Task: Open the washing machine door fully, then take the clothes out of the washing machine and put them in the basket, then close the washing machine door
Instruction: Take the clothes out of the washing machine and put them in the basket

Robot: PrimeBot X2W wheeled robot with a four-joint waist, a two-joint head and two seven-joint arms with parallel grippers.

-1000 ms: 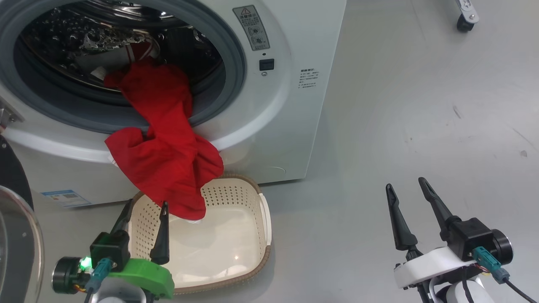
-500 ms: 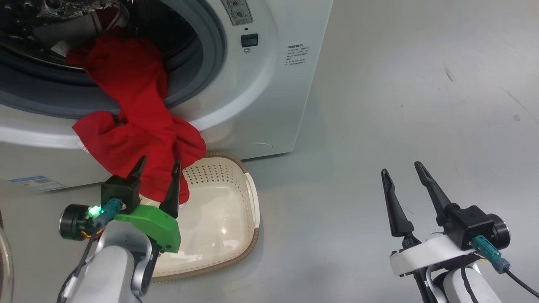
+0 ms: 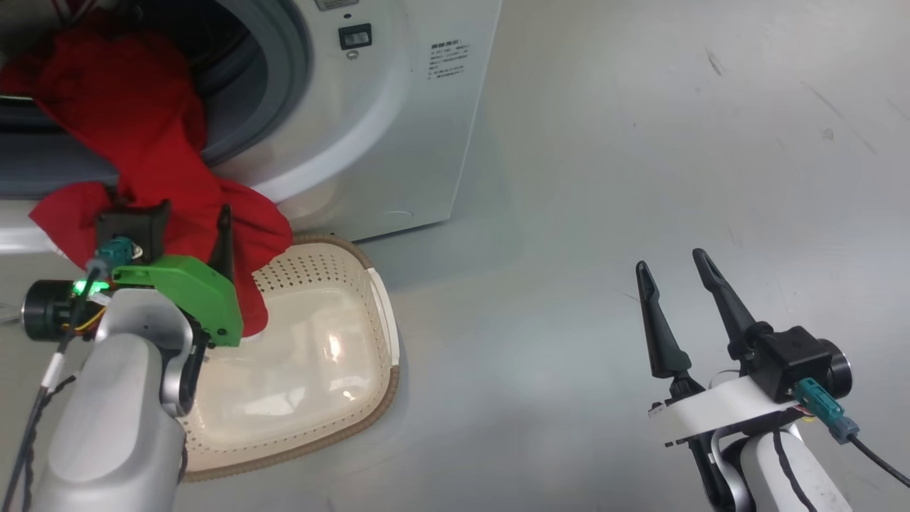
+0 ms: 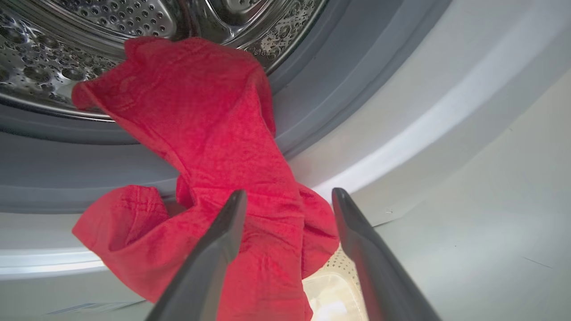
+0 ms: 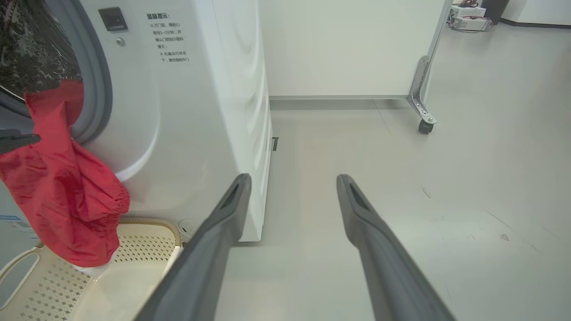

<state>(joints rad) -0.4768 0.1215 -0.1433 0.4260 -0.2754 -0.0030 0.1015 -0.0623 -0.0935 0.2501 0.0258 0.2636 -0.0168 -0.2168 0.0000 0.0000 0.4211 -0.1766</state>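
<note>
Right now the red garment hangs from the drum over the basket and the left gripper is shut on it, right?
Not quite: the left gripper is open, fingers spread apart at the red garment, as the left wrist view shows. The garment does hang from the drum over the basket.

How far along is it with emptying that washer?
The washing machine stands open, so that step looks done. In hand: the clothes hang from the drum, lower end dipping into the basket, with the left gripper open around the cloth. The right gripper is open over the floor. Left: drop the clothes in, then close it.
</note>
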